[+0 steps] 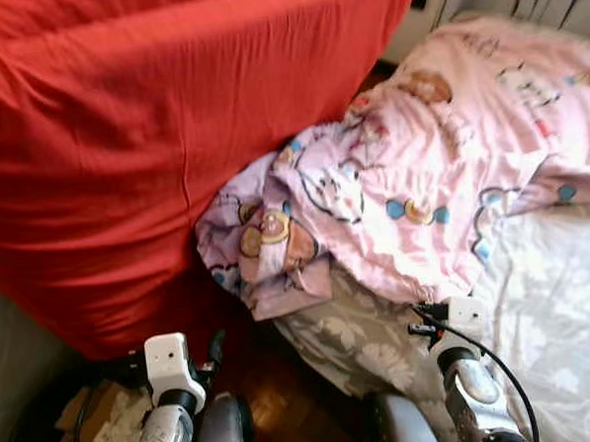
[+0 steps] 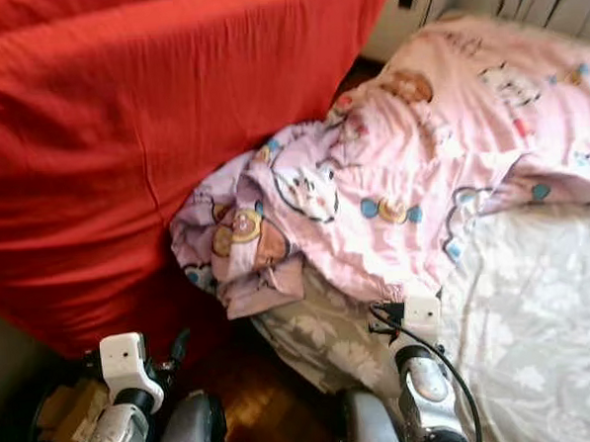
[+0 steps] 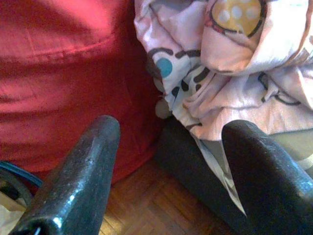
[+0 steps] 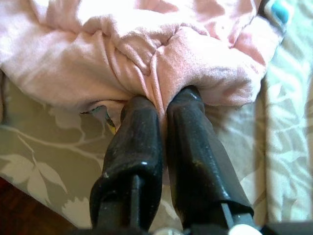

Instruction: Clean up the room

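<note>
Bed-making | right gripper (image 4: 159, 105) pinches pink blanket (image 1: 450, 163) hem on floral sheet (image 1: 557, 306) | left gripper (image 3: 171, 147) wide, empty | next: likely draw blanket flat

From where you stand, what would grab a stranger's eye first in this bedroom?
A huge bright red cloth-covered bulk fills the left side, pressed against a crumpled pink quilt with cartoon prints heaped on the bed. That quilt lies over a pale grey sheet with a white leaf pattern. The right gripper has its two black fingers shut on a fold at the quilt's lower edge, while the left gripper hangs open above the wooden floor.
</note>
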Controlling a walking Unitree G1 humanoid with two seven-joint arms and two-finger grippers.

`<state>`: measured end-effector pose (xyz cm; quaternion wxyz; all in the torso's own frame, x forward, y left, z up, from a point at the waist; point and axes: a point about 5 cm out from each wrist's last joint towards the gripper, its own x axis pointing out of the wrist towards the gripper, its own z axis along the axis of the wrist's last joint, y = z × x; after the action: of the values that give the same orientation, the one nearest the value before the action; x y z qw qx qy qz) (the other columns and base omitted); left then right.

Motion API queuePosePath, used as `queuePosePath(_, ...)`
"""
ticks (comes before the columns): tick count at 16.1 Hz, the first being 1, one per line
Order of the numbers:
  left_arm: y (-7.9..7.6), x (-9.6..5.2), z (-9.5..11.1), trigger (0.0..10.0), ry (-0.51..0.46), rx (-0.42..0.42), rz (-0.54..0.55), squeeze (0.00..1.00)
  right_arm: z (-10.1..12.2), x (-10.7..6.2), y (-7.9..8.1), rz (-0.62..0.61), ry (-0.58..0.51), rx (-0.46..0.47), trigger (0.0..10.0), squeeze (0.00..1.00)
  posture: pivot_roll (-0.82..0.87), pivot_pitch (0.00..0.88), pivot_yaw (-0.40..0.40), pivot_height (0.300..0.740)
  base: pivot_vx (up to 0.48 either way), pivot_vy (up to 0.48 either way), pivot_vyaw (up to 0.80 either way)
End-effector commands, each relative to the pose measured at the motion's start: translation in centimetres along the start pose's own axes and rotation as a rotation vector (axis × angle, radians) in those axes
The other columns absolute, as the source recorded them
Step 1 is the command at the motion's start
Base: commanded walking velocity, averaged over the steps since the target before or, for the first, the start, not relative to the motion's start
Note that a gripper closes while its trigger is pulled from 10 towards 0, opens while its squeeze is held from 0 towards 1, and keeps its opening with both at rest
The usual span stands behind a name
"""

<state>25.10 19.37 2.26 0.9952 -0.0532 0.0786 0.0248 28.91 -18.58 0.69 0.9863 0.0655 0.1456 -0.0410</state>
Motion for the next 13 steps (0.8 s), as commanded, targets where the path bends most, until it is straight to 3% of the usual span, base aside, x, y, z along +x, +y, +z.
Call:
queuePosePath(1,0.5,-0.4,-0.8,10.0,0.023,-0.010,0.025,0.00,0.2,0.0,0.2,0.009,-0.014,-0.017,10.0,0.00,0.01,0.110,-0.029,0.657,0.000,0.000,0.00)
queuePosePath(6,1.7,-0.7,-2.1,10.0,0.073,-0.041,0.082,0.00,0.3,0.0,0.7,0.024,-0.028,-0.030,10.0,0.00,0.01,0.080,-0.024,0.702,0.000,0.000,0.00)
queuePosePath(10,3.7,-2.4,-4.9,10.0,0.216,-0.017,0.146,0.00,0.0,-0.3,0.4,0.013,-0.034,-0.038,10.0,0.00,0.01,0.044,-0.009,0.740,0.000,0.000,0.00)
queuePosePath(13,4.2,-3.6,-6.8,10.0,0.318,-0.020,0.153,0.00,0.3,-0.3,0.1,-0.002,-0.064,-0.010,10.0,0.00,0.01,0.029,-0.005,0.740,0.000,0.000,0.00)
